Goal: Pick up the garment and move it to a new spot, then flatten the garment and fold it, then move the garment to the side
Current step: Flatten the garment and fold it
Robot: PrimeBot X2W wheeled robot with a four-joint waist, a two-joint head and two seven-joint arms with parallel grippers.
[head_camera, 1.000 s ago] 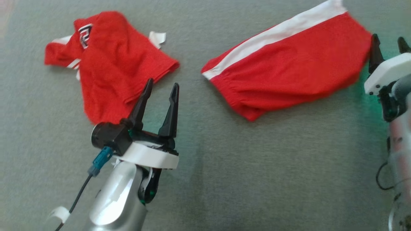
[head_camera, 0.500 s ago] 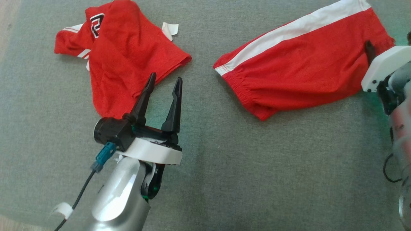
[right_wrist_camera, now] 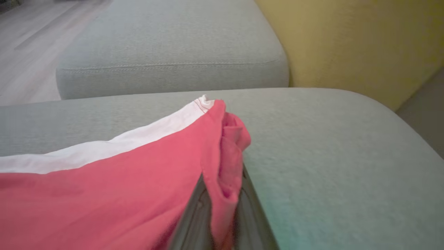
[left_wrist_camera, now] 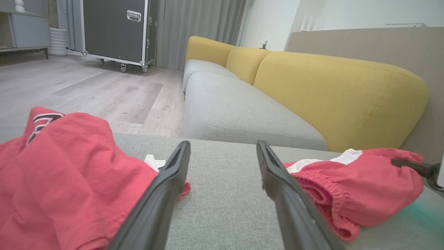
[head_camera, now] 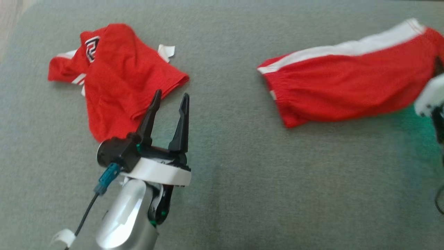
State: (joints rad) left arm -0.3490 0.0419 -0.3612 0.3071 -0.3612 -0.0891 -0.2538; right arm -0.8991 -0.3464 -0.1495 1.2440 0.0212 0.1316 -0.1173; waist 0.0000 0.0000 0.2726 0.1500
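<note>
my right gripper (right_wrist_camera: 223, 194) pinches the red shorts (head_camera: 347, 90) by their edge on the grey cushion (head_camera: 277, 173). my left gripper (head_camera: 170, 99) hangs spread wide beside the red jersey (head_camera: 114, 80).

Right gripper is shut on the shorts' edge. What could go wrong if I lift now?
The right gripper pinches only a thin fold at the edge of the shorts, so the cloth may slip out. Lifted from that one end, the shorts would likely hang bunched. The open left gripper hovers by the red shirt; its fingers could snag it.
</note>
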